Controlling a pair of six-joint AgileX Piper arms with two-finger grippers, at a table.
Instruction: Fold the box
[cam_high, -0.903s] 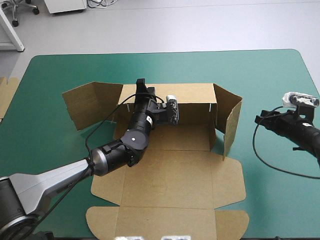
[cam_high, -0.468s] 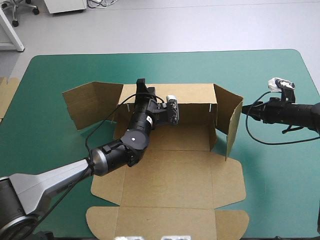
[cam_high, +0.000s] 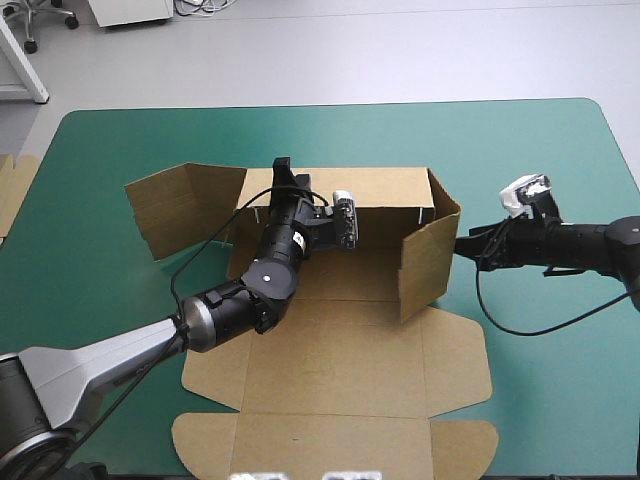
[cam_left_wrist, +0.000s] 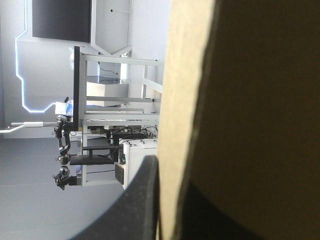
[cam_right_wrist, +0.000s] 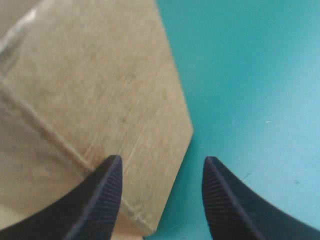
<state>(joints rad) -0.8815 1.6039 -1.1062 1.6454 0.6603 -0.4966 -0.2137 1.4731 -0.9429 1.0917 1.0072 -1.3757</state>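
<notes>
Looks light, stiff box (cam_high: 345, 355), bendable at creases, best gripped at wall edges; left gripper (cam_high: 284, 170) clamped on back wall (cam_high: 385, 187), right gripper (cam_right_wrist: 160, 161) spread.

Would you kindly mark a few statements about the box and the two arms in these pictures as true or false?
1. The front lid panel of the brown cardboard box lies flat on the teal-green table cover. True.
2. The right arm's jaws are shut on the box's right side flap. False: they stand open, facing the flap's outer side.
3. The left arm's jaws are shut on the box's back wall. True.
4. The box's left side flap is tucked in against the back wall. False: it spreads outward, away from the box's floor.
</notes>
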